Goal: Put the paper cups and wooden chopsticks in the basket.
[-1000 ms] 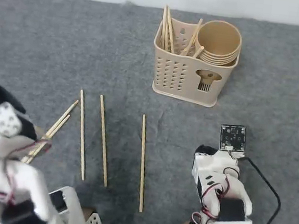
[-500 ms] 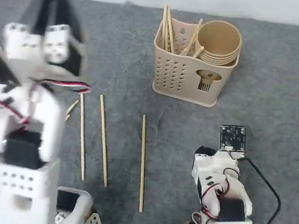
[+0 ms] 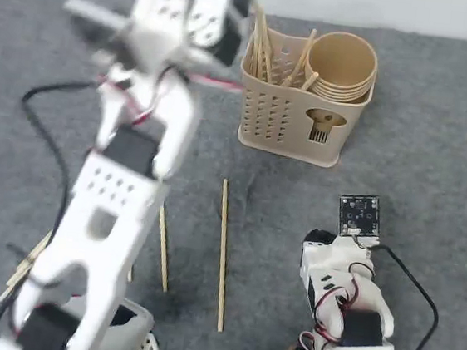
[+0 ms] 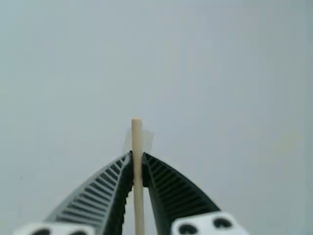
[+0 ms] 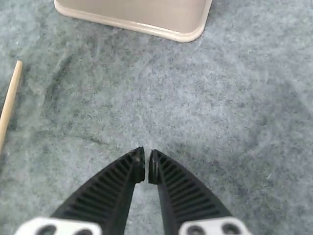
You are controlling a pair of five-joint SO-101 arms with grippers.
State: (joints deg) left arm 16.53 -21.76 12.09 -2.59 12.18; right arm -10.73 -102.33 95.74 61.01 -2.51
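A beige slotted basket (image 3: pixel 294 114) stands at the back of the grey carpet. It holds a stack of paper cups (image 3: pixel 341 65) in its right part and several wooden chopsticks (image 3: pixel 262 44) in its left. My left arm (image 3: pixel 135 156) stretches up the left side, and its gripper (image 4: pixel 137 157) is shut on one chopstick (image 4: pixel 137 137), seen against a pale wall. My right gripper (image 5: pixel 146 164) is shut on nothing, low over the carpet in front of the basket's base (image 5: pixel 132 14).
One loose chopstick (image 3: pixel 222 253) lies mid-carpet, and its end (image 5: pixel 10 103) shows in the right wrist view. Another (image 3: pixel 162 251) lies partly under the left arm, and two more (image 3: pixel 28 262) at the lower left. The right arm (image 3: pixel 342 295) sits at the front right.
The left arm swung up from the lower left corner to the back of the carpet, beside the basket's left edge. The right arm stayed put.
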